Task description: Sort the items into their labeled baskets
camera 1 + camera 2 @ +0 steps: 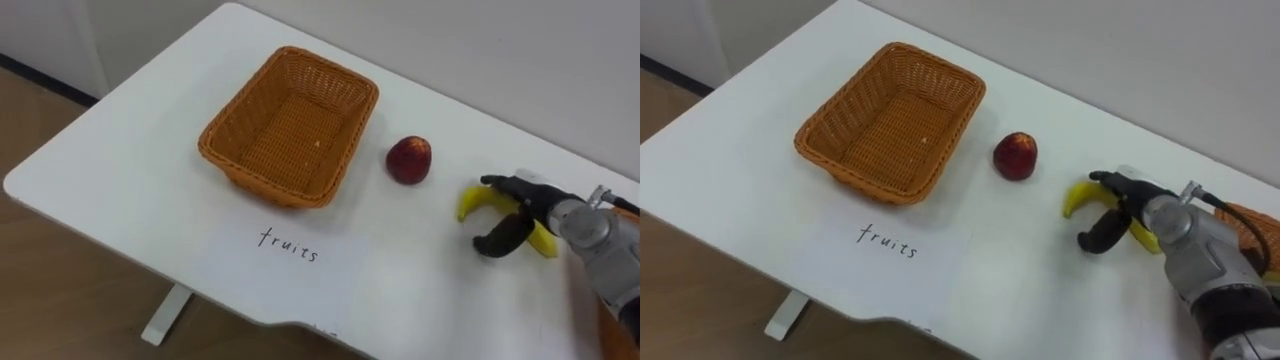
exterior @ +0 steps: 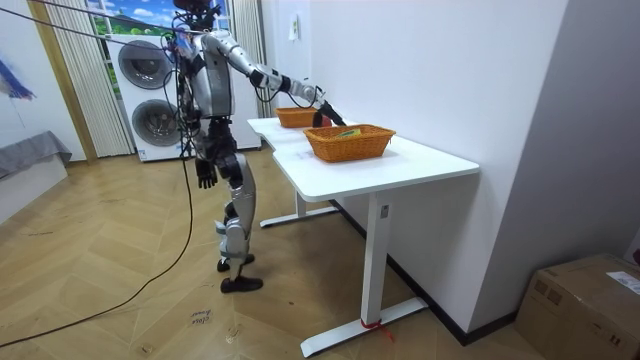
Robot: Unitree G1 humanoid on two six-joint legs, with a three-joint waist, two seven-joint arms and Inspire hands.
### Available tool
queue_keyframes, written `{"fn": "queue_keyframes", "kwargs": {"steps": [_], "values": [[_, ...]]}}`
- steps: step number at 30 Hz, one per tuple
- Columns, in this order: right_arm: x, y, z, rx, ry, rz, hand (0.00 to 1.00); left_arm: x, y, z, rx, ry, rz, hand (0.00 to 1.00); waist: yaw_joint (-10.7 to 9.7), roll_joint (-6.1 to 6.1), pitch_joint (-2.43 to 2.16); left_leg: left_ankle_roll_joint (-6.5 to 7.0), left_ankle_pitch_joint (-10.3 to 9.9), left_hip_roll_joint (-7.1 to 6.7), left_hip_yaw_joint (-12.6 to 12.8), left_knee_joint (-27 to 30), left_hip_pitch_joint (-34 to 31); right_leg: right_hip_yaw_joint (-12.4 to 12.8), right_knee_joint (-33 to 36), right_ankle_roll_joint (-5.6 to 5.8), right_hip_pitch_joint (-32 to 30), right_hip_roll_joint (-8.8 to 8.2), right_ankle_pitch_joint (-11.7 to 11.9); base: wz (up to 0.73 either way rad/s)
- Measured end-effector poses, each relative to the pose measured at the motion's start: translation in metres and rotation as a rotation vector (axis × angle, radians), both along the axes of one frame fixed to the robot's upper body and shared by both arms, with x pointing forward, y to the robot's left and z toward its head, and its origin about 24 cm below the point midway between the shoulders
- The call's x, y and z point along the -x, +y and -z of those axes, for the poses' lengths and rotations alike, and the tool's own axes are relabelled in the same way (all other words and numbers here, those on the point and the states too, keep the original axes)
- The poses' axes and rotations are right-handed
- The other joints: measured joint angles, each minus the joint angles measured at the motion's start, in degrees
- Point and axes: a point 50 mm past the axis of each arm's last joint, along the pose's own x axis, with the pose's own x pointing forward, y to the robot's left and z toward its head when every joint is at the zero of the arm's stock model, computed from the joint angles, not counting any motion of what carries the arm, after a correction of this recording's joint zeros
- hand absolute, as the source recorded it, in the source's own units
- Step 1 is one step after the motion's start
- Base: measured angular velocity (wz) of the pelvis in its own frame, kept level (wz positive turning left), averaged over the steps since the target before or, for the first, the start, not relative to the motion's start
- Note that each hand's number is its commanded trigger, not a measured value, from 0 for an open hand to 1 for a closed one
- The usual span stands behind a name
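A yellow banana [image 1: 478,201] lies on the white table [image 1: 120,170], right of a red apple [image 1: 409,159]. My right hand [image 1: 520,212] reaches in from the right and is open around the banana, fingers over its far side and thumb by its near side. The banana rests on the tabletop. The empty wicker fruit basket [image 1: 288,125] stands left of the apple, with a paper label [image 1: 290,243] in front of it. In the room view my left hand [image 2: 207,176] hangs by my hip, away from the table.
A second wicker basket [image 1: 1248,222] stands just right of my right arm; in the room view this second basket [image 2: 349,142] holds something green and yellow. The table's near edge runs along the bottom left. I stand at the table's long side, with a wall beyond it.
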Motion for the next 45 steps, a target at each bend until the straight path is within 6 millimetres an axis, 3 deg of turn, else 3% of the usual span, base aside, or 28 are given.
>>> {"fn": "queue_keyframes", "kwargs": {"steps": [7, 16, 38, 45], "values": [[-0.001, -0.012, -0.008, 0.075, -0.011, 0.02, 1.0, -0.009, 0.0, -0.001, -0.002, -0.02, 0.007, 0.0, 1.3, -0.42, 0.15, -0.01, 0.0, 0.02, -0.3, 0.6, -0.8, -0.1, -0.1, -0.05, -0.7, 0.11, 0.1, 0.01], [0.005, -0.022, 0.0, 0.137, 0.036, 0.047, 1.0, -0.017, 0.002, -0.002, -0.014, -0.04, 0.014, 0.0, 2.9, -0.31, 0.48, -0.03, 0.0, 0.03, -0.5, 0.2, -0.7, -0.5, -0.2, -0.04, -0.6, 0.1, 0.1, 0.01], [0.005, -0.019, 0.0, 0.135, 0.052, 0.033, 1.0, -0.021, 0.006, -0.004, -0.016, -0.043, 0.016, 0.0, 3.1, -1.35, 0.71, -0.08, 0.0, 0.03, -0.4, -0.7, -0.2, 0.2, -0.4, 0.01, -0.5, 0.22, 0.2, 0.0], [-0.001, -0.007, -0.01, 0.174, 0.012, -0.044, 1.0, -0.019, 0.006, -0.003, -0.02, -0.038, 0.012, 0.0, 2.3, -1.1, 0.87, -0.08, 0.0, 0.07, 0.2, -0.8, -0.1, 1.2, -1.1, 0.11, -0.3, 0.42, 0.3, -0.04]]}}
